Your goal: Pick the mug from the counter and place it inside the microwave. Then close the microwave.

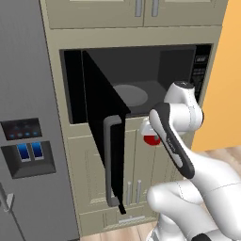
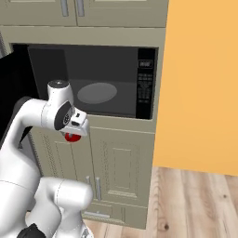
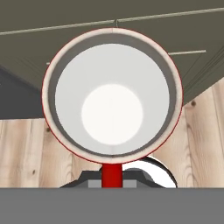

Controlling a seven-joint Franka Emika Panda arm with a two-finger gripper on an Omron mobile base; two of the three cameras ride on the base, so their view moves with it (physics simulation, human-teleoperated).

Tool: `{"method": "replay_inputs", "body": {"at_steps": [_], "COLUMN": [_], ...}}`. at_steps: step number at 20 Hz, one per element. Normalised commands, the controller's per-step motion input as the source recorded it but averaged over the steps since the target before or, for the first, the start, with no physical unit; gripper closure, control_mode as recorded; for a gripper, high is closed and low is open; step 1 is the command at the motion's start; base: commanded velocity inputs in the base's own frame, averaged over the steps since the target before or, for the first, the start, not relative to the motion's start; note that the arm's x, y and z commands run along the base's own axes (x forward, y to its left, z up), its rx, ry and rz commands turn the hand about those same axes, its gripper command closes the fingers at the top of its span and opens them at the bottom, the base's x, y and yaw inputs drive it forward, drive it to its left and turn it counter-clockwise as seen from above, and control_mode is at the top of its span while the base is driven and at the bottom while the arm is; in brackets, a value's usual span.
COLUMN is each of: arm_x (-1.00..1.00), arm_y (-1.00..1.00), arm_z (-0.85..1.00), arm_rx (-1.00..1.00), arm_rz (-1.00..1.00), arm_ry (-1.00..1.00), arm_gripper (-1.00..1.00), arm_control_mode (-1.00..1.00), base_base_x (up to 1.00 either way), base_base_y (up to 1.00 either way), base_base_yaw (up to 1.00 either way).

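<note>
Illumination is even and diffuse in all three views; no distinct light source is identifiable. Rendering is flat, with soft shading on the white arm (image 1: 188,136) and little cast shadow on the cabinet fronts (image 2: 116,162). The microwave (image 1: 141,80) cavity reads dim, its turntable (image 2: 96,93) a dull grey. No glare or specular hotspots on the dark door (image 1: 101,117). Edges appear slightly soft and pixelated. In the hand view the mug (image 3: 112,92) interior is bright white, near overexposed at centre. No lens distortion noted.

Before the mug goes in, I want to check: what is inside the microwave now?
Inside the microwave only the round grey turntable shows. The open door and the arm cover part of the floor.
</note>
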Motion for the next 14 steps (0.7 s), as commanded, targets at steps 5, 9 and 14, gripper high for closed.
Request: {"method": "replay_inputs", "body": {"at_steps": [5, 9, 14], "arm_x": [0.0, 0.0, 0.0], "arm_y": [0.0, 0.0, 0.0], "arm_z": [0.0, 0.0, 0.0], "arm_rx": [0.0, 0.0, 0.0], "arm_rz": [0.0, 0.0, 0.0], "arm_ry": [0.0, 0.0, 0.0], "arm_gripper": [1.0, 1.0, 1.0], "arm_control_mode": [1.0, -1.0, -1.0], "base_base_x": [0.0, 0.0, 0.0], "base_base_y": [0.0, 0.0, 0.0], "base_base_yaw": [0.0, 0.0, 0.0]}}
